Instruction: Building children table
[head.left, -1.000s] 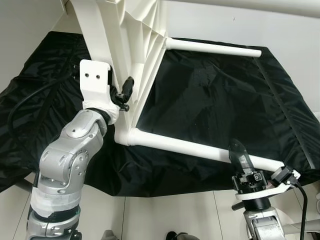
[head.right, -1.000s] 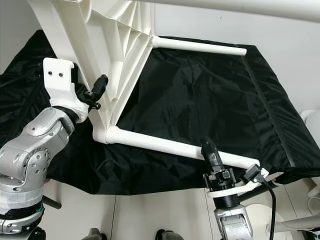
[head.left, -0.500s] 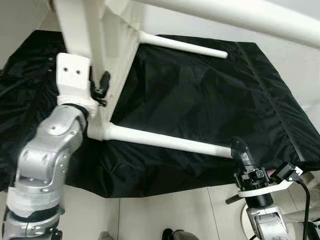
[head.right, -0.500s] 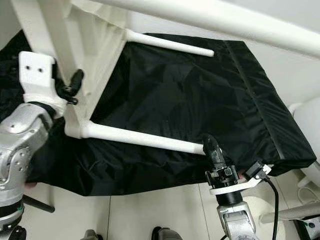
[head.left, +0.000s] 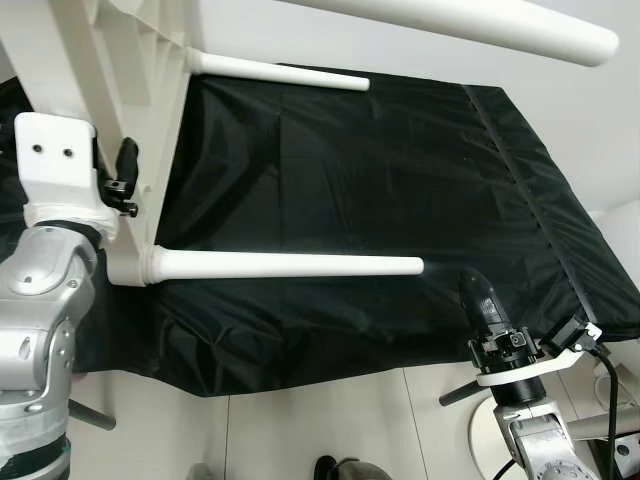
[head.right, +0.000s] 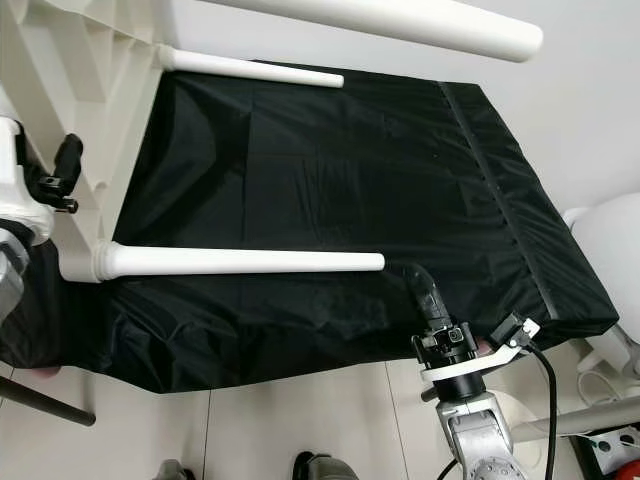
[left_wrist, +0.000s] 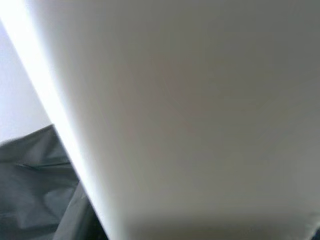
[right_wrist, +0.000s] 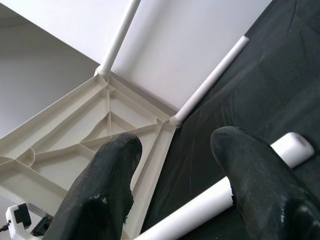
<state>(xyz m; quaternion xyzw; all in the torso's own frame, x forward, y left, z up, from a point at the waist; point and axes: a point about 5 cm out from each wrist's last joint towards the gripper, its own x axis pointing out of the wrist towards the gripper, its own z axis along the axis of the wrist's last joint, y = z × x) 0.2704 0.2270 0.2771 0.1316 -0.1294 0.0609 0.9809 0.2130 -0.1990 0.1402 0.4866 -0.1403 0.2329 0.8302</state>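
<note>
1. The white children's table (head.left: 90, 70) is standing tipped on its side at ten o'clock, legs reaching out over the black cloth (head.left: 380, 190).
2. The left gripper (head.left: 122, 175) is clamping the tabletop's ribbed edge.
3. The right gripper (right_wrist: 175, 185), at five o'clock, is hanging spread open just beyond the nearest leg (head.left: 290, 265).

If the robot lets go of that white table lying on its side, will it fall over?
Probably not. The white table stands on its edge with its round legs sticking out sideways over the black cloth, so it looks fairly stable. The left gripper at its rim seems to steady it. Its ribbed plastic underside suggests it is stiff and fairly light.
</note>
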